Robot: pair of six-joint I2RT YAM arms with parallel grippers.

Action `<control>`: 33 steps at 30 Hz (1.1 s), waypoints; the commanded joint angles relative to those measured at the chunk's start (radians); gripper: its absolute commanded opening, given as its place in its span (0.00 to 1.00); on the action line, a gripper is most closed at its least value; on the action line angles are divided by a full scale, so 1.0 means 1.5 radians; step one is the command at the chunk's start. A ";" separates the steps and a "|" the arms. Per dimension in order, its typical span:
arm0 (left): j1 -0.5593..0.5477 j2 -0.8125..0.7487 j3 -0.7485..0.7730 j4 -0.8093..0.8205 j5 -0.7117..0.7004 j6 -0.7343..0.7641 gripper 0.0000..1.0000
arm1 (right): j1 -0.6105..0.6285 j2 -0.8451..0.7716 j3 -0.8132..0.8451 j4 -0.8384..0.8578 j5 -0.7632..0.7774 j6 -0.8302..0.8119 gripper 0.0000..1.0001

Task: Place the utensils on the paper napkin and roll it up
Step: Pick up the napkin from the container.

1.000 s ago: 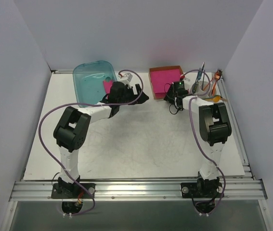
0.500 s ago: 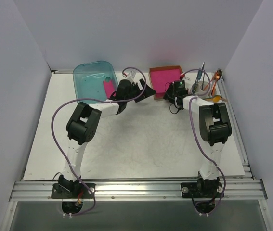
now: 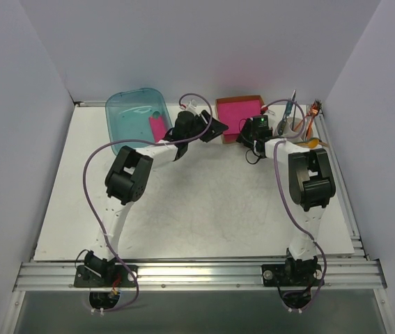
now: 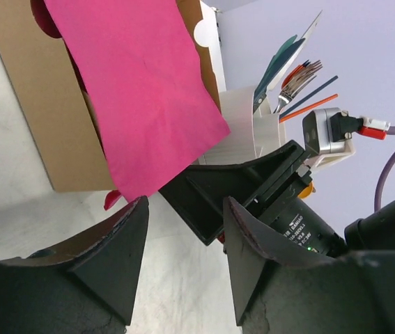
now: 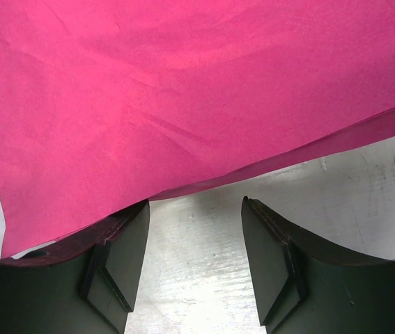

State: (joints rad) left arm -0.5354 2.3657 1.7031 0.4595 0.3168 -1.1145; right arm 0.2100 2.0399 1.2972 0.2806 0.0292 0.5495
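In the right wrist view the upper part is filled by the napkin (image 5: 183, 90). Its free edge runs crosswise to the jaws, just beyond the fingertips, and it appears to lie over the tip of one finger. The right pincer (image 5: 196, 203) is seen with the jaws apart. Bare table (image 5: 204, 271) shows between them and nothing is clamped.

In the left wrist view the napkin hangs out over the wall of the box (image 4: 37, 125), and its long axis runs from the box down toward the left pincer (image 4: 183, 209). The low corner is just beside one fingertip, not between the jaws, which stand apart and empty. Through the gap the right pincer is seen, under the other low corner. Behind it stands a white cup (image 4: 242, 129) with several pieces of cutlery; the fork can be picked out there.

In the top view the box is found at the far edge of the table, right of the middle. It is approached by the left pincer from the left and by the right pincer from its near right corner. The right pincer is judged nearer to the free edge, the left one nearer to the corner.

By count:
- one loose napkin
- one stack (image 3: 242, 111) in one box
- one bin (image 3: 124, 104) at the far left corner, with one pink piece (image 3: 157, 127) in it
- one cup
- one orange piece near the right edge, probably the spoon (image 3: 313, 142)
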 commanded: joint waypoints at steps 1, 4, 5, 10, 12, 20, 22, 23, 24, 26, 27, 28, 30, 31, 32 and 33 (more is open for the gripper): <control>-0.003 0.029 0.047 0.020 0.019 -0.032 0.55 | -0.003 -0.028 -0.004 0.016 -0.001 0.002 0.55; -0.003 0.040 0.056 0.012 0.019 -0.040 0.54 | -0.005 -0.030 -0.005 0.020 -0.002 0.003 0.55; -0.003 0.039 0.055 0.010 0.017 -0.041 0.54 | -0.004 -0.029 -0.005 0.020 -0.001 0.001 0.55; -0.003 0.015 0.020 -0.004 -0.022 -0.033 0.57 | -0.004 -0.033 -0.007 0.021 -0.003 0.002 0.55; -0.003 0.003 0.009 -0.004 -0.040 -0.026 0.60 | -0.005 -0.034 -0.008 0.021 -0.003 0.001 0.55; -0.004 0.018 0.024 -0.003 -0.041 -0.036 0.61 | -0.007 -0.033 -0.009 0.023 -0.004 0.003 0.55; -0.004 0.023 0.030 -0.002 -0.041 -0.038 0.60 | -0.008 -0.035 -0.009 0.023 -0.005 0.002 0.55; -0.004 0.024 0.034 -0.002 -0.042 -0.038 0.57 | -0.008 -0.035 -0.010 0.023 -0.005 0.003 0.55; -0.004 0.025 0.037 -0.004 -0.044 -0.037 0.56 | -0.008 -0.034 -0.010 0.023 -0.005 0.002 0.55; -0.004 0.029 0.042 -0.004 -0.046 -0.033 0.51 | -0.009 -0.034 -0.010 0.024 -0.005 0.002 0.55; -0.005 0.038 0.054 -0.009 -0.046 -0.032 0.49 | -0.008 -0.035 -0.010 0.024 -0.005 0.003 0.55; -0.006 0.043 0.060 -0.012 -0.047 -0.032 0.46 | -0.008 -0.035 -0.010 0.025 -0.005 0.003 0.55; -0.006 0.053 0.077 -0.014 -0.044 -0.033 0.36 | -0.008 -0.035 -0.011 0.025 -0.004 0.002 0.55; -0.006 0.055 0.082 -0.014 -0.043 -0.033 0.33 | -0.009 -0.036 -0.012 0.025 -0.004 0.003 0.55; -0.007 0.056 0.086 -0.015 -0.045 -0.028 0.31 | -0.009 -0.037 -0.012 0.025 -0.003 0.003 0.55; -0.007 0.059 0.089 -0.022 -0.046 -0.025 0.26 | -0.009 -0.037 -0.012 0.025 -0.004 0.002 0.55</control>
State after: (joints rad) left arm -0.5381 2.4386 1.7771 0.4221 0.2577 -1.1694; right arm 0.2024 2.0399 1.2839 0.2947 0.0177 0.5495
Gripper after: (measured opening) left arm 0.297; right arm 0.548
